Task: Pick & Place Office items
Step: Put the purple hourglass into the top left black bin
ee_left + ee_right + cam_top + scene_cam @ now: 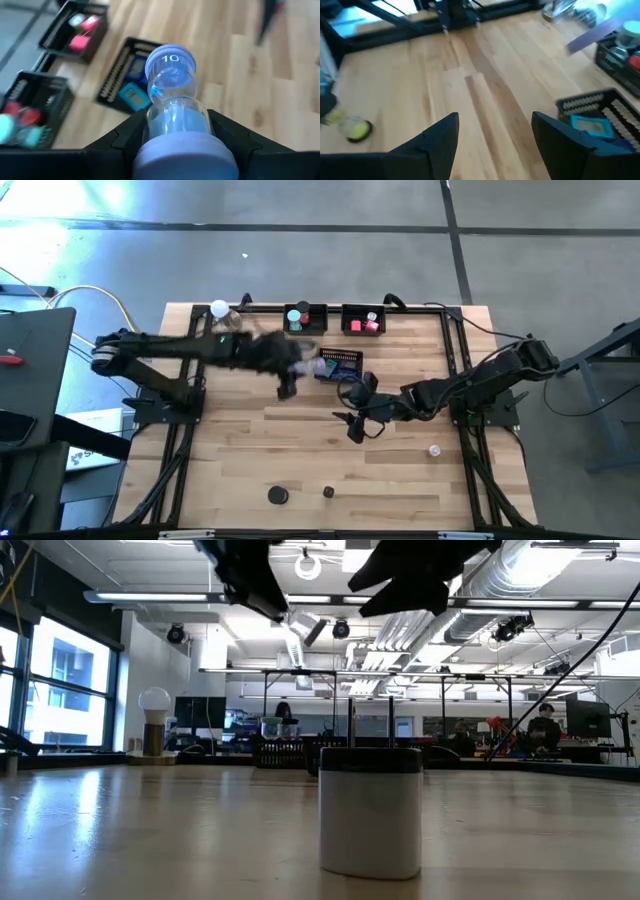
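A sand timer (172,85) with lavender end caps, clear glass and blue sand sits in my left gripper (175,127), which is shut on it above the table's far middle (296,367). It hangs over a black mesh tray (338,365) holding teal and dark blue pieces. My right gripper (353,426) is open just near of that tray, above bare wood, with nothing between its fingers (442,132). Two more trays (305,318) (362,320) at the far edge hold teal, red and pink pieces. My left gripper pinches the timer's near glass bulb (176,120) between its two fingers, just ahead of the near lavender cap (182,157). The fingers slant downward and lie along the timer. The cap marked 10 (170,57) points away from the gripper, and the timer is lifted clear.
A white ball lamp (219,309) stands at the far left corner. Two black discs (277,495) (328,492) lie near the front edge, and a small clear piece (434,450) lies to the right. In the low view a pale cylinder (370,810) stands close in front.
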### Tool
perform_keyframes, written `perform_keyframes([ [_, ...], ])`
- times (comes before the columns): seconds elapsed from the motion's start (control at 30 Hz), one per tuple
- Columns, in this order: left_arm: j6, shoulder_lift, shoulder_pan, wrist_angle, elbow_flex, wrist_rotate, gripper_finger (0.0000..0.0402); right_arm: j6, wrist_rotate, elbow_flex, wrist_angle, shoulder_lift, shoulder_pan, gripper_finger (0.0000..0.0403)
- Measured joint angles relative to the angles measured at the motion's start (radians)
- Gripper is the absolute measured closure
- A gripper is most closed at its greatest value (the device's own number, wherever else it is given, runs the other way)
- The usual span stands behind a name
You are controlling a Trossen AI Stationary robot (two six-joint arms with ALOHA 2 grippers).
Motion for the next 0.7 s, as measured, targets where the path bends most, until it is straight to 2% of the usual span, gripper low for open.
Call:
perform_keyframes([
  [0.17,0.070,0.165,0.171,-0.232,0.217,0.078,0.0226,0.003,0.040,-0.001,-0.037,-0.006,0.011,0.0165],
  [0.37,0.193,0.403,0.303,-0.407,0.457,0.082,0.0226,0.026,0.067,-0.001,-0.083,-0.006,0.018,0.0165],
  [0.53,0.215,0.554,0.398,-0.454,0.598,0.076,0.0226,0.028,0.071,-0.001,-0.087,-0.005,0.018,0.0165],
  [0.7,0.227,0.627,0.469,-0.470,0.662,0.048,0.0226,0.008,0.121,-0.001,-0.091,-0.005,0.025,0.0165],
])
